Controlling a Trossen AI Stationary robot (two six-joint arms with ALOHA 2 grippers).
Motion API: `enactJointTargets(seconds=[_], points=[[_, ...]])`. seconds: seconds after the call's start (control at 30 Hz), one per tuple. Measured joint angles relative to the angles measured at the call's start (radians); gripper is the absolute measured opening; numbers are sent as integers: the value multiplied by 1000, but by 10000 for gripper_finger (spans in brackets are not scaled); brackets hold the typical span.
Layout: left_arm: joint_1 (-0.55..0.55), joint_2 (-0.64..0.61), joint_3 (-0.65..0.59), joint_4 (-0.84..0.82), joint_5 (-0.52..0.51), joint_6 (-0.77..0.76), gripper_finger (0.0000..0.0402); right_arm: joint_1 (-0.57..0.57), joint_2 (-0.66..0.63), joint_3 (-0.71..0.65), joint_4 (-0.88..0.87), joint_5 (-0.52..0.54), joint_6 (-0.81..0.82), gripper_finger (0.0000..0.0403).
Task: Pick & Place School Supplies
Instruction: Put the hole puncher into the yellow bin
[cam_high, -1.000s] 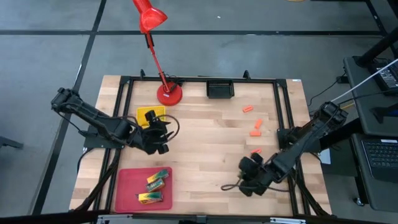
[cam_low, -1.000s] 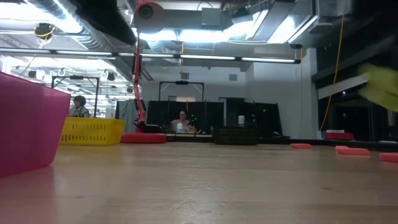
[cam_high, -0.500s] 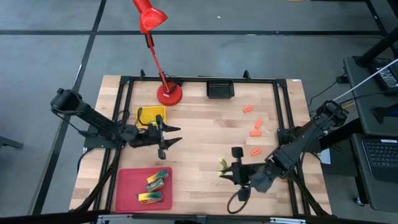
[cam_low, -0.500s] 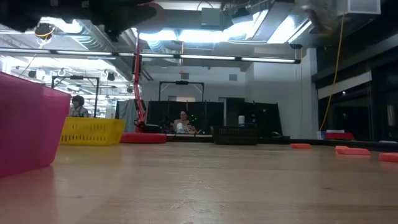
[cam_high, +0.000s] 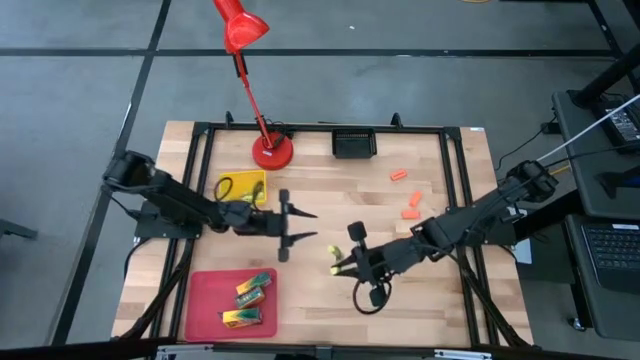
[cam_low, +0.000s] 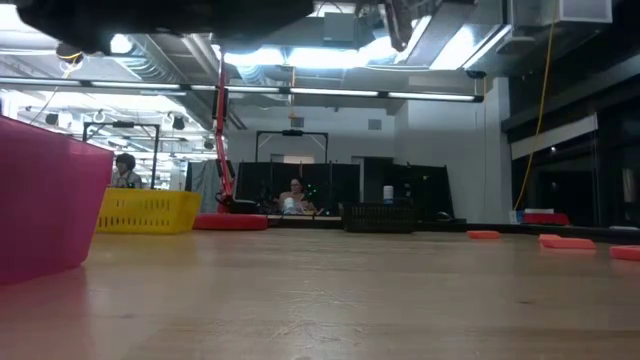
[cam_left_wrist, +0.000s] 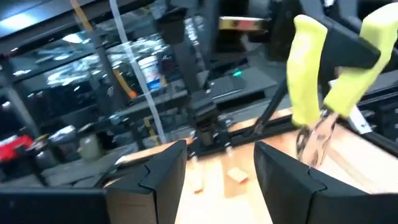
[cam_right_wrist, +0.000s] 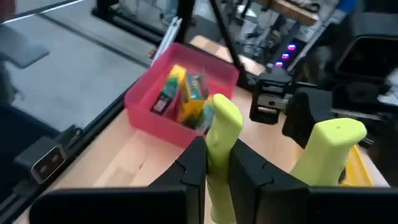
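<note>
Wooden table (cam_high: 330, 200), right gripper (cam_high: 350, 262) jaws clamping half-hidden yellow-green pliers (cam_right_wrist: 222, 127), left gripper (cam_high: 297, 227) jaws wide.

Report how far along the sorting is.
Done: three green-and-yellow boxes lie in the red tray. In hand: the right gripper holds the yellow-green-handled pliers mid-table, facing the open left gripper. Left: three orange pieces on the wood.

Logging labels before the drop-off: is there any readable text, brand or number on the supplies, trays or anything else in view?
No text can be read in any view.
Flat boxes in the red tray: printed, but too blurred to read.
Yellow-handled tool held by the right gripper: no marking visible.
Yellow tray, black tray: no labels visible.
Left gripper: open, unmarked.
</note>
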Motion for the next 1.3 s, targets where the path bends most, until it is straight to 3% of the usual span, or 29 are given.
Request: enactJointTargets(seconds=[0.27, 0.73, 1.13, 1.3], points=[[0, 85, 107, 9, 93, 9, 185, -38, 8, 0, -9, -36, -48, 41], [-14, 85, 114, -7, 127, -11, 184, -47, 27, 0, 1, -27, -66, 41], [-19, 75, 116, -169, -70, 24, 184, -31, 27, 0, -50, 16, -26, 41], [-23, 75, 116, -163, -44, 5, 184, -10, 28, 0, -54, 66, -25, 41]])
